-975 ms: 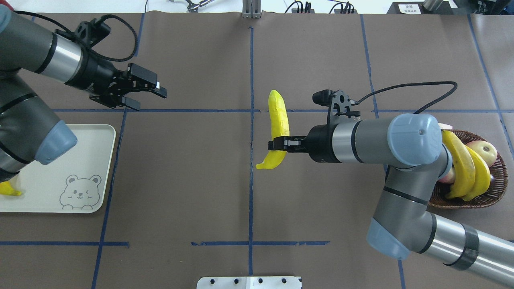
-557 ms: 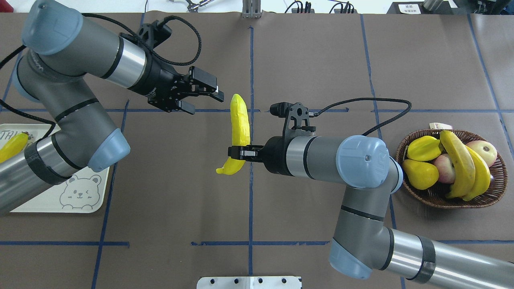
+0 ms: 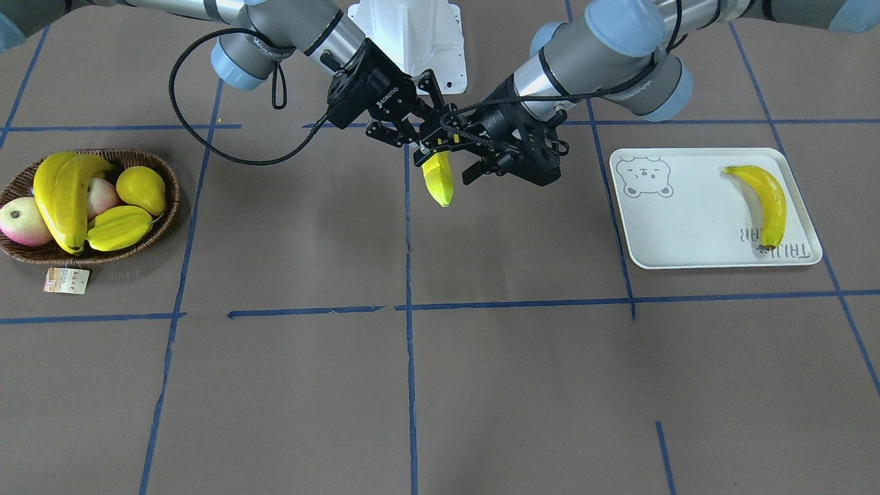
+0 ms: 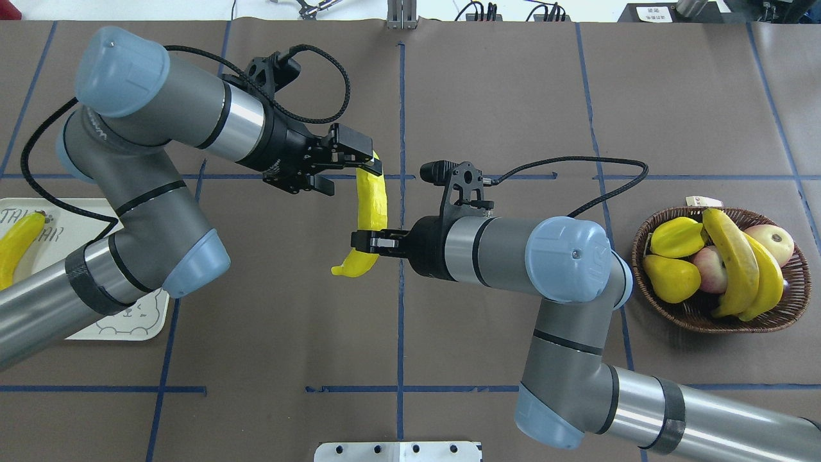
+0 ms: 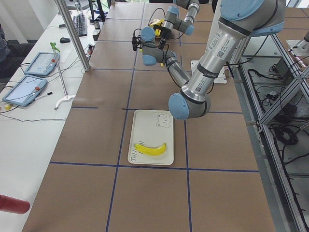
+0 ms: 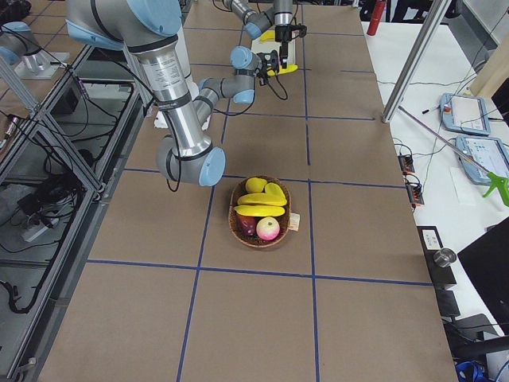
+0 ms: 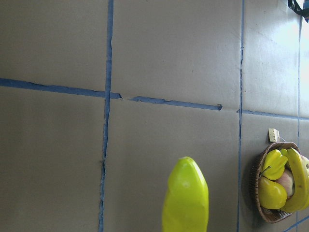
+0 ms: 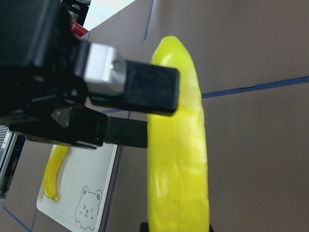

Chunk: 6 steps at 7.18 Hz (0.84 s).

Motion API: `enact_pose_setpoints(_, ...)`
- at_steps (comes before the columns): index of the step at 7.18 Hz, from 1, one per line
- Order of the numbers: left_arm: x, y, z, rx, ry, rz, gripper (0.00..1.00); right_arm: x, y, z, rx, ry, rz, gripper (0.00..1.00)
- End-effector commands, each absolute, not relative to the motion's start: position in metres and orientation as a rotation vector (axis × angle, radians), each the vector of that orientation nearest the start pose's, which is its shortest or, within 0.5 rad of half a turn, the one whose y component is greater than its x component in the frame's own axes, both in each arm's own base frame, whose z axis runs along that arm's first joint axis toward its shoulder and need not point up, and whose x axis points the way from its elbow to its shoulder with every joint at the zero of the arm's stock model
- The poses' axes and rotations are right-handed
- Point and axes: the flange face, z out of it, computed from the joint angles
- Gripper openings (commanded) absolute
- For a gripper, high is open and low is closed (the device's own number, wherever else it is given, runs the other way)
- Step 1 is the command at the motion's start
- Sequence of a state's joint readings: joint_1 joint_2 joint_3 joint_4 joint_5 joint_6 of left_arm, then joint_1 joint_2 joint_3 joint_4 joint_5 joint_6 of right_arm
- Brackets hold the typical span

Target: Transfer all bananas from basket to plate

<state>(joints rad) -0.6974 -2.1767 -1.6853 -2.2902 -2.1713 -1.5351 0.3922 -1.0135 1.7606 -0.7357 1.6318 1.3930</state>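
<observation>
My right gripper (image 4: 365, 242) is shut on a yellow banana (image 4: 372, 199) near its lower end and holds it above the table's middle. My left gripper (image 4: 354, 178) is open, its fingers (image 8: 135, 89) on either side of the banana's far end. The held banana also shows in the front view (image 3: 438, 180) and in the left wrist view (image 7: 186, 198). One banana (image 3: 763, 199) lies on the white plate (image 3: 687, 213). Two bananas (image 4: 734, 263) lie in the wicker basket (image 4: 699, 317) at the right.
The basket also holds a starfruit (image 4: 677, 236), a yellow pear-shaped fruit (image 4: 673, 279) and reddish fruits (image 4: 773, 242). A paper tag (image 3: 67, 280) lies by the basket. Blue tape lines cross the brown table cover.
My left arm has swung right from over the plate to the banana, and its open fingers now flank the banana's far end. My right arm has carried the banana leftward.
</observation>
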Motion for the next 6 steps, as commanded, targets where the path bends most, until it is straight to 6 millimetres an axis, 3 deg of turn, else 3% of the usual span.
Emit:
enact_pose_setpoints(1,0.4416,-0.4605,0.1640,0.035,1.464,-0.122,0.55,-0.5174,-0.3498,0.1538,0.399,-1.535,0.125,0.10)
enact_pose_setpoints(4,0.4409,-0.4612,0.1660,0.035,1.461,-0.125,0.15,-0.5174,-0.3498,0.1548,0.398,-1.534,0.125,0.12)
enact_pose_setpoints(5,0.4409,-0.4610,0.1669,0.033,1.460,-0.124,0.04,-0.5173,-0.3497,0.1546,0.398,-1.535,0.126,0.18)
enact_pose_setpoints(6,0.4408,-0.4609,0.1678,0.033,1.460,-0.124,0.00,-0.5167,-0.3505,0.1546,0.394,-1.536,0.132,0.43)
